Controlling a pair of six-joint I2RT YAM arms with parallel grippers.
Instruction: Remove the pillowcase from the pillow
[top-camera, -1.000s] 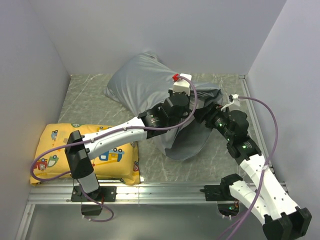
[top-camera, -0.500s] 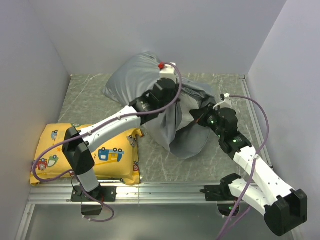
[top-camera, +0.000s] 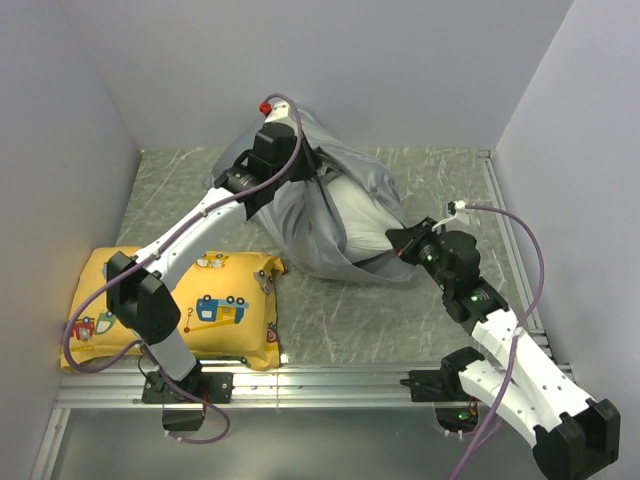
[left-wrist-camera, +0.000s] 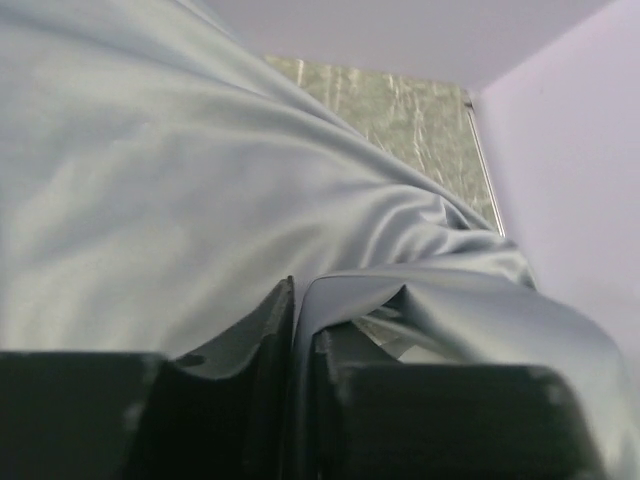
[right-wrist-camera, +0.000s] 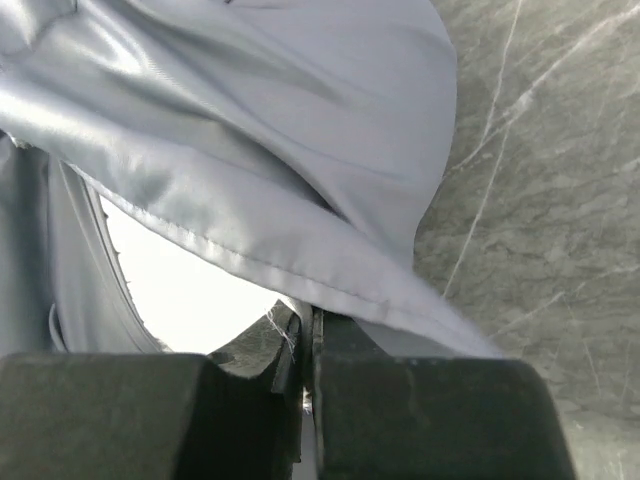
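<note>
The grey pillowcase (top-camera: 300, 220) lies bunched at the back middle of the table. Its opening is stretched wide, and the white pillow (top-camera: 356, 205) shows inside it. My left gripper (top-camera: 290, 178) is at the pillowcase's far left top, shut on a fold of the grey fabric (left-wrist-camera: 200, 200), which runs down between its fingers (left-wrist-camera: 296, 305). My right gripper (top-camera: 393, 243) is at the near right side of the opening, shut on the white pillow's end. The pillow (right-wrist-camera: 190, 290) shows bright white just behind the stitched hem.
A yellow cushion (top-camera: 205, 305) with vehicle prints lies at the near left beside the left arm's base. White walls close in the marbled table (top-camera: 180, 200) on the left, back and right. A metal rail (top-camera: 330, 378) runs along the near edge.
My left gripper has pulled the grey fabric back and to the left, baring the white pillow. My right gripper has shut on the pillow's end and drawn slightly toward the near side.
</note>
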